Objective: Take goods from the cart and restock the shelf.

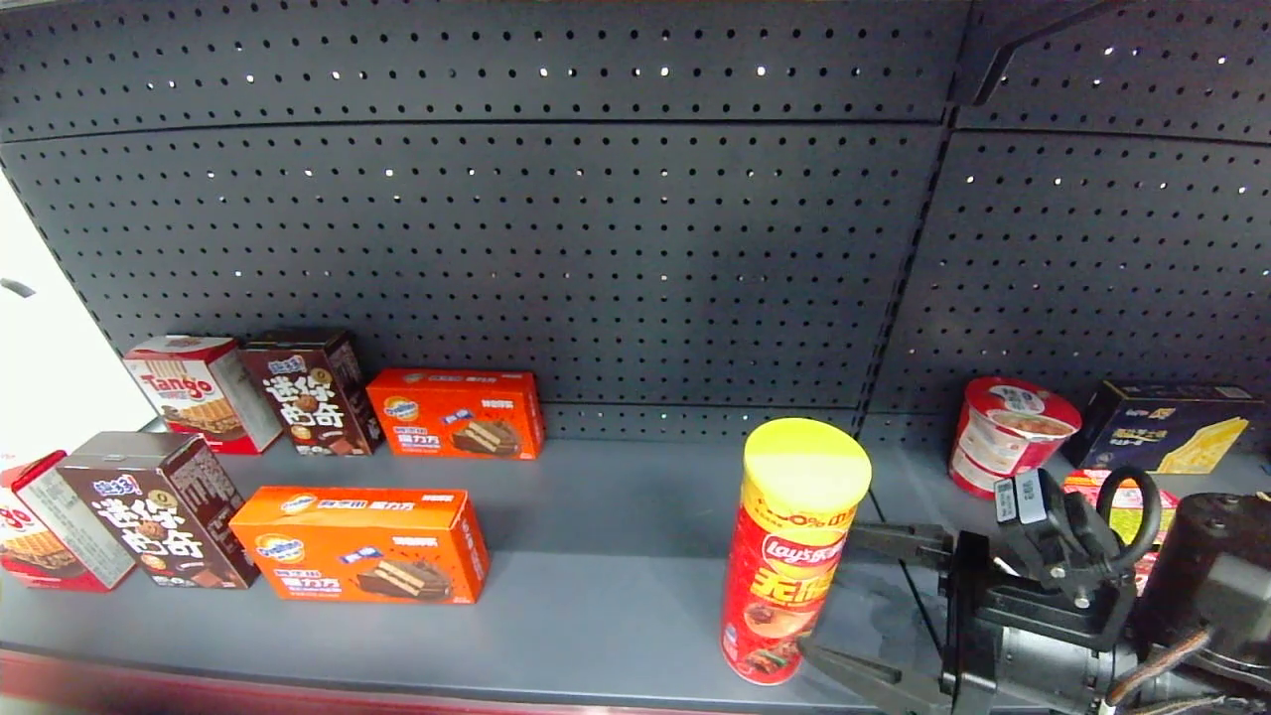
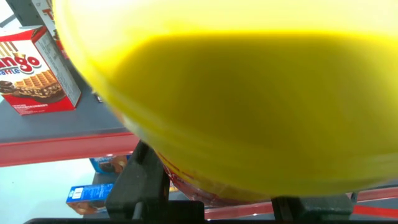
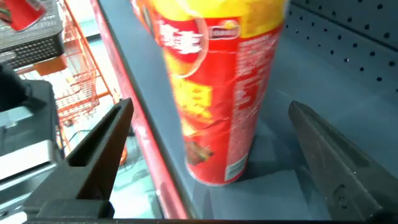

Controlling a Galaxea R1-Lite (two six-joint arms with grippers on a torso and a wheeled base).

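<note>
A red chips can (image 1: pixel 794 556) with a yellow lid stands upright on the grey shelf (image 1: pixel 616 556), near its front edge. My right gripper (image 1: pixel 829 593) is open, one finger on each side of the can's lower half, with gaps showing. In the right wrist view the can (image 3: pixel 224 93) stands between the two spread fingers (image 3: pixel 106 143), with the right gripper (image 3: pixel 208 121) level with its lower half. In the left wrist view a second can's yellow lid (image 2: pixel 249 93) sits right in front of the camera, its red body wedged between the left gripper's fingers (image 2: pixel 140 186).
Wafer and chocolate boxes (image 1: pixel 362 541) stand in two rows at the shelf's left. A red cup of noodles (image 1: pixel 1013 427) and a dark box (image 1: pixel 1167 427) sit at the right. A pegboard wall (image 1: pixel 596 248) backs the shelf. The orange wire cart (image 3: pixel 81 81) stands beside the shelf's red edge.
</note>
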